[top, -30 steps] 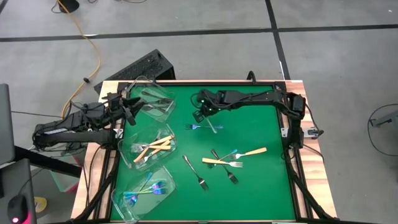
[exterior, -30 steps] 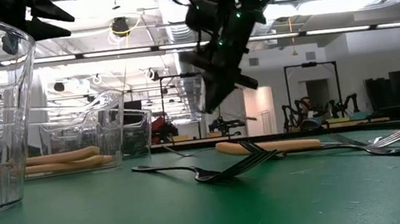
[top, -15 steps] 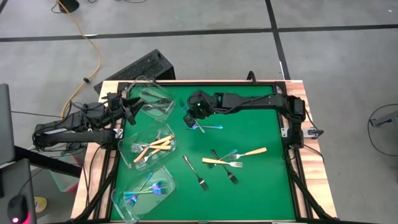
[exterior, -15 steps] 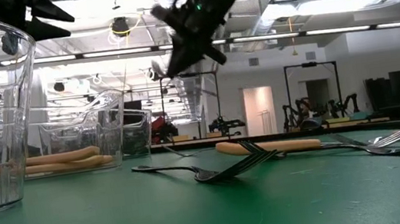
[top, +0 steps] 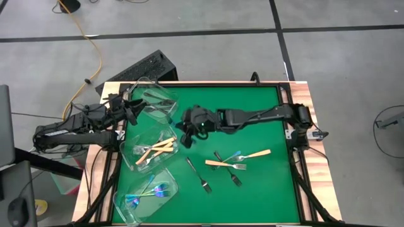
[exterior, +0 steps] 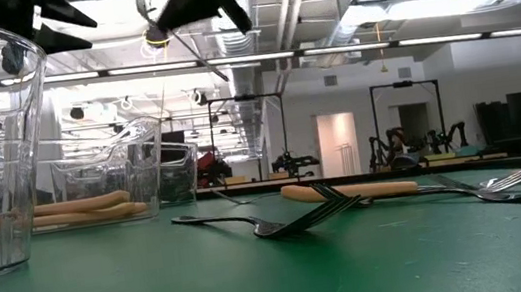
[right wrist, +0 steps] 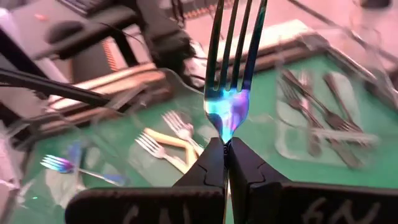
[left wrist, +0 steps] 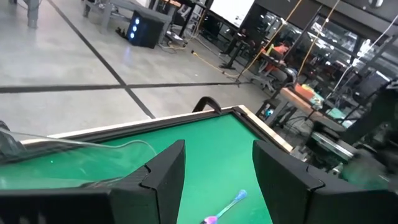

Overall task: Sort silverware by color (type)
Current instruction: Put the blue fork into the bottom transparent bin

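1. The right gripper (right wrist: 225, 152) pinches an iridescent fork (right wrist: 231, 59) by its neck, tines pointing away from the wrist, above the mat beside the middle tub (top: 136, 156)
2. The near tub (top: 126, 205) with iridescent forks lies beyond, towards the front-left corner
3. The left gripper (left wrist: 214, 171) hangs open over the far tub (top: 169, 101)
4. Three tubs; about six forks are loose on the mat

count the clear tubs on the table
3, in a line down the mat's left edge in the high view: top tub with grey forks, middle tub with cream-handled forks, bottom tub with iridescent forks. None seems hidden.
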